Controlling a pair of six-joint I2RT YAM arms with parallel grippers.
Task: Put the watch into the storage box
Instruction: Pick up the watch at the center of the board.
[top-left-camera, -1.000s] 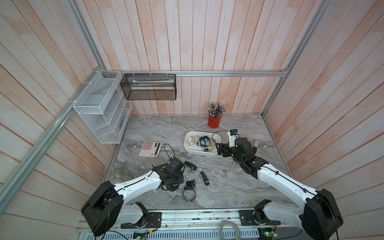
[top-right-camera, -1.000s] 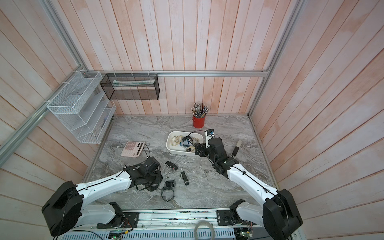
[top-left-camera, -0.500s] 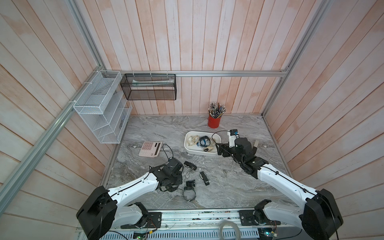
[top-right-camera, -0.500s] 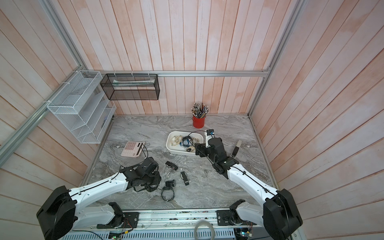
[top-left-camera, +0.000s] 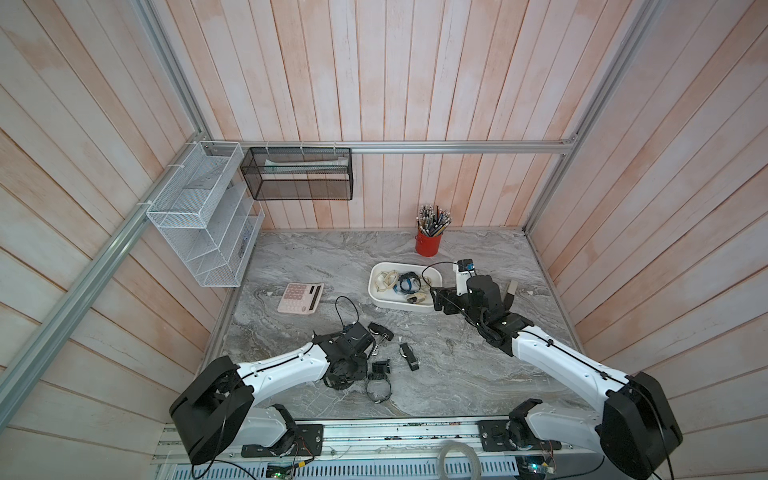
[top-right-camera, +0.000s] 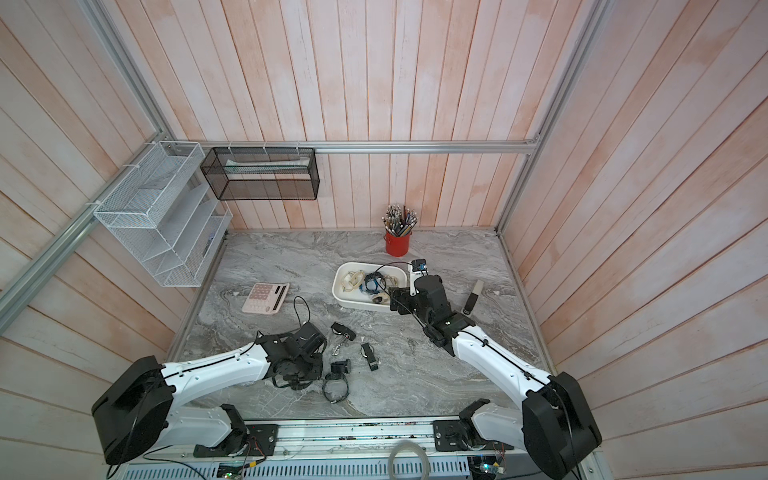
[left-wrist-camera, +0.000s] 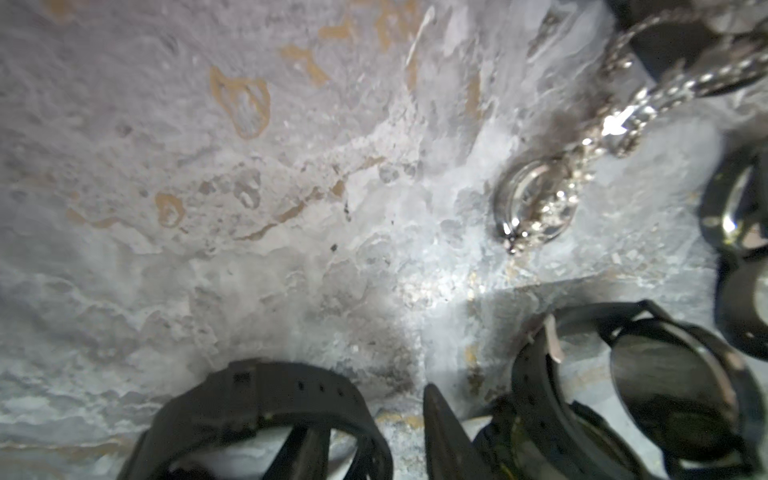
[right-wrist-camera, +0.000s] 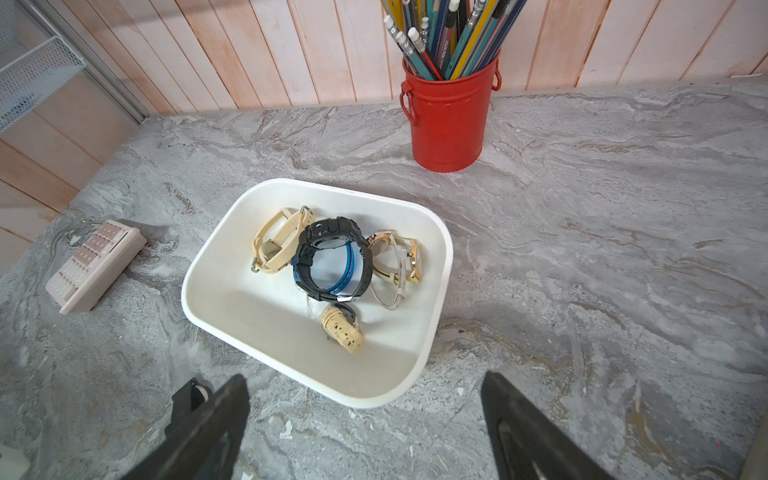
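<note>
1. Sitting at lower left of the left wrist view, the black watch (left-wrist-camera: 257, 395) forms a closed loop, long axis across the frame.
2. Its face is hidden; the bottom edge crops it.
3. Left gripper (left-wrist-camera: 370, 419) straddles the loop; whether it grips, I cannot tell.
4. Right gripper (right-wrist-camera: 365, 386) gapes wide beside the storage box (right-wrist-camera: 249, 307), mid-frame.

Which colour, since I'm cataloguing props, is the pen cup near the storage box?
Red; the pen cup shows best in the right wrist view.
</note>
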